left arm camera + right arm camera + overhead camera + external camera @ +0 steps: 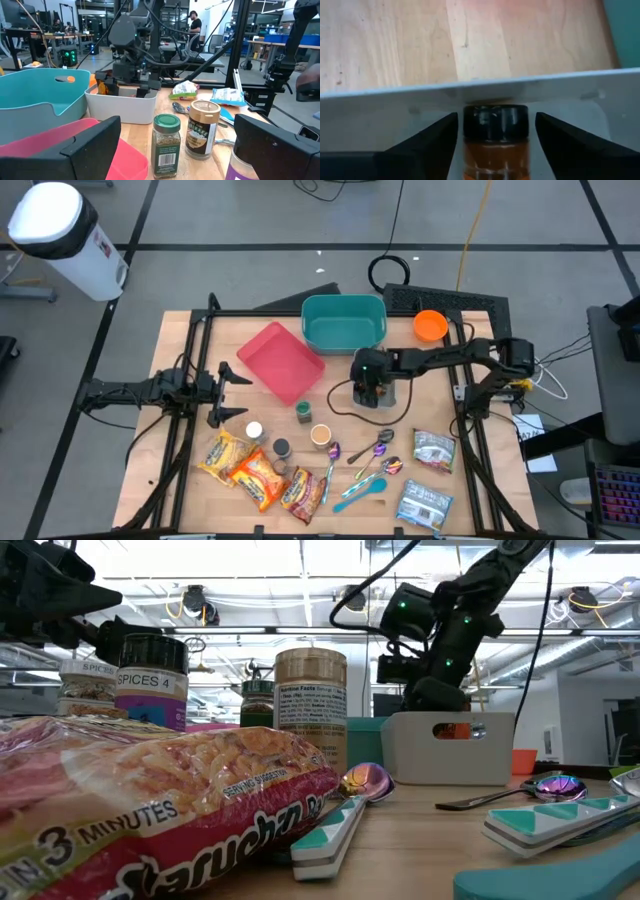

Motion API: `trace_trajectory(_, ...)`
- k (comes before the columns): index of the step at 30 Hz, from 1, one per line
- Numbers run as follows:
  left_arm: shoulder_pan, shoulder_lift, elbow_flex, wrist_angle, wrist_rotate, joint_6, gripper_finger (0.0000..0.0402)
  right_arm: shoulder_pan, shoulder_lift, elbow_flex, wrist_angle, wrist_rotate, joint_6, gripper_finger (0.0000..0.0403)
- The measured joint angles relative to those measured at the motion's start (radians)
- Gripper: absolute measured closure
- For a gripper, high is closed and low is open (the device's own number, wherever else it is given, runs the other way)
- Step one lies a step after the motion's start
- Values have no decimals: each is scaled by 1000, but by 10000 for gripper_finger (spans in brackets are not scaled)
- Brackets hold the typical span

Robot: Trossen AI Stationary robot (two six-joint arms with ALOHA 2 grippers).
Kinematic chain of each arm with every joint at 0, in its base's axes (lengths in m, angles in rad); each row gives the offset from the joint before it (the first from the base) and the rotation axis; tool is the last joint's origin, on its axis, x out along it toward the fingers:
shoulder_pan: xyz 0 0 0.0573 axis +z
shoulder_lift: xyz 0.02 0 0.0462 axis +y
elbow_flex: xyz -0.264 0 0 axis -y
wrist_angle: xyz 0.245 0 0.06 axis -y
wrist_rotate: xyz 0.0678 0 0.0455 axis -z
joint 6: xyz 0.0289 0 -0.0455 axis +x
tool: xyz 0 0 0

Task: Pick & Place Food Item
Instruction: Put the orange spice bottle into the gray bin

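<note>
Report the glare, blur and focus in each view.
High view: evenly lit and sharp, though the white bin is blown out. Low view: ceiling lights glare, and the noodle packet is blurred up close. Left wrist view: spice jars sharp. Right wrist view: soft; bottle dim inside the white box.

Looks like a robotics lab: wooden bench [190,330] framed by black rig rails, cables [395,270] trailing over taped floor, further workstations, monitors and ceiling strip lights beyond.

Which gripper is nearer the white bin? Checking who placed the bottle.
Right. The right gripper hangs directly over the white bin; the left gripper waits across the table, beyond the pink tray.
</note>
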Motion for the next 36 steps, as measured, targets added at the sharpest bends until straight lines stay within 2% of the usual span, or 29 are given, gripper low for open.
trace_trajectory(7, 0, 0, 0, 0, 0, 0, 5, -4, -39, -3, 6, -68, 9, 239)
trace_trajectory(10, 0, 0, 0, 0, 0, 0, 5, -1, -75, -3, 4, -70, 18, 244)
trace_trajectory(11, 0, 0, 0, 0, 0, 0, 5, -1, -88, -3, 5, -71, 21, 266)
trace_trajectory(13, 0, 0, 0, 0, 0, 0, 5, -1, -121, -3, 4, -70, 29, 299)
trace_trajectory(21, 0, 0, 0, 0, 0, 0, 5, 4, -304, -22, 2, -70, 49, 389)
trace_trajectory(23, 0, 0, 0, 0, 0, 0, 5, 5, -333, -38, 17, -71, 47, 401)
trace_trajectory(25, 0, 0, 0, 0, 0, 0, 5, 5, -338, -44, 16, -74, 37, 391)
trace_trajectory(27, 0, 0, 0, -1, 0, 0, 5, 10, -327, -48, 13, -82, 34, 361)
trace_trajectory(30, 0, 0, 0, 0, 0, 0, 5, 21, -274, -53, 20, -120, 26, 296)
trace_trajectory(36, 0, 0, 0, 0, 0, 0, 5, 37, -128, -53, 63, -122, 45, 170)
